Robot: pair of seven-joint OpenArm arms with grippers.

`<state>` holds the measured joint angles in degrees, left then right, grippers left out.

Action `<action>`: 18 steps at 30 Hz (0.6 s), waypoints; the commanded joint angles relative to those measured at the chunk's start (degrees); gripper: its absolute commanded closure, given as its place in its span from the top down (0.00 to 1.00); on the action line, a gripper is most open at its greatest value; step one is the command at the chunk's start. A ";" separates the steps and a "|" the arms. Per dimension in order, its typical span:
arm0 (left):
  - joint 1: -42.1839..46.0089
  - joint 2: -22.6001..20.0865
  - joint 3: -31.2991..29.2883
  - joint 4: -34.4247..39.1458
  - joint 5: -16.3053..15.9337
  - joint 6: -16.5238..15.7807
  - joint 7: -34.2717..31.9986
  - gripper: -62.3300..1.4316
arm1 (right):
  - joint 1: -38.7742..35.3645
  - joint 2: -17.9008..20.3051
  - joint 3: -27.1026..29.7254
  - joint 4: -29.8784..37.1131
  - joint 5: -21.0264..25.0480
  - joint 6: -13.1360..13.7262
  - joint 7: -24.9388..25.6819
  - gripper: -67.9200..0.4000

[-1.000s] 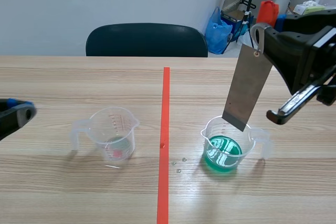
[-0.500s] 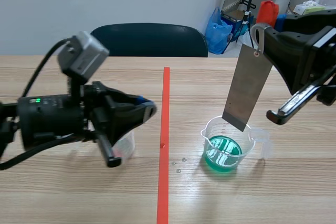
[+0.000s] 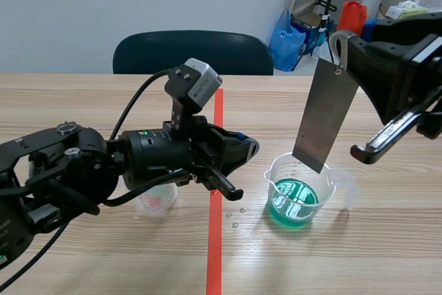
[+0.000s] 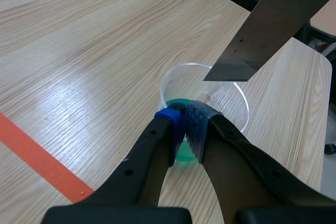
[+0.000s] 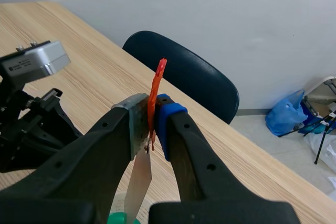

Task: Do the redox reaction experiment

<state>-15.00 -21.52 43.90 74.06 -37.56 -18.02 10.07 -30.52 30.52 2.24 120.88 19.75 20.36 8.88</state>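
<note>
Grey metal strip (image 3: 324,119) in the black right end effector (image 5: 152,114), green liquid (image 3: 293,205) in the clear beaker (image 3: 276,170) beneath it, dotted blue-grey pads (image 4: 197,124) on the black left end effector (image 4: 185,116), pale wood-grain worktop (image 3: 345,260)

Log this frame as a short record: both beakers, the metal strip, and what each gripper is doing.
green beaker: upright, right of the tape line, green liquid at the bottom
other beaker: left of the tape line, pinkish residue, partly hidden
metal strip: hangs tilted, lower end over the green beaker's mouth, above the liquid
right gripper: shut on metal strip
left gripper: shut, empty, above and left of the green beaker's rim; not touching it
</note>
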 commanded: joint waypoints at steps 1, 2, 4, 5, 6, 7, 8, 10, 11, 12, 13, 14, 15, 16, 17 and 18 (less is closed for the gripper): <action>-0.39 0.98 0.11 1.53 -0.46 -0.61 -0.61 0.05 | 0.52 0.70 0.48 0.94 0.39 -0.37 1.07 0.02; -0.39 1.49 0.15 1.53 -0.57 -0.94 -0.04 0.05 | 0.52 0.70 0.48 0.94 0.39 -0.37 1.07 0.03; -0.42 2.34 0.17 1.53 -1.81 -1.97 0.50 0.05 | 0.52 0.70 0.48 0.94 0.39 -0.37 1.07 0.02; -0.42 2.60 0.24 1.53 -2.58 -2.56 0.52 0.05 | 0.52 0.70 0.48 0.94 0.39 -0.37 1.07 0.02; -0.42 2.80 0.44 1.53 -3.02 -2.75 0.52 0.05 | 0.52 0.70 0.48 0.94 0.39 -0.37 1.07 0.02; -0.42 3.10 0.50 1.53 -3.43 -2.75 0.52 0.05 | 0.52 0.70 0.48 0.94 0.39 -0.37 1.07 0.02; -0.42 3.41 0.50 1.53 -3.39 -2.75 0.55 0.05 | 0.52 0.70 0.48 0.94 0.39 -0.37 1.07 0.02; -0.42 3.58 0.50 1.53 -3.39 -2.71 0.52 0.05 | 0.52 0.70 0.48 0.94 0.39 -0.37 1.07 0.02; -0.42 3.67 0.50 1.53 -3.39 -2.71 0.50 0.05 | 0.52 0.70 0.48 0.94 0.39 -0.37 1.07 0.02; -0.42 3.69 0.50 1.53 -3.39 -2.69 0.50 0.05 | 0.52 0.70 0.48 0.94 0.39 -0.37 1.07 0.02; -0.42 3.69 0.50 1.53 -3.39 -2.69 0.50 0.05 | 0.52 0.70 0.48 0.94 0.39 -0.37 1.07 0.02; -0.42 3.69 0.50 1.53 -3.39 -2.69 0.50 0.05 | 0.52 0.70 0.48 0.94 0.39 -0.37 1.07 0.02; -0.42 3.69 0.50 1.53 -3.39 -2.69 0.50 0.05 | 0.52 0.70 0.48 0.94 0.39 -0.37 1.07 0.02; -0.42 3.69 0.50 1.53 -3.39 -2.69 0.50 0.05 | 0.52 0.70 0.48 0.94 0.39 -0.37 1.07 0.02; -0.42 3.69 0.50 1.53 -3.39 -2.69 0.50 0.05 | 0.52 0.70 0.48 0.94 0.39 -0.37 1.07 0.02; -0.42 3.69 0.50 1.53 -3.39 -2.69 0.50 0.05 | 0.52 0.70 0.48 0.94 0.39 -0.37 1.07 0.03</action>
<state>-15.07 -18.26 44.29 74.00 -40.56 -20.60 11.14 -30.52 30.52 2.24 120.88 19.75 20.36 8.91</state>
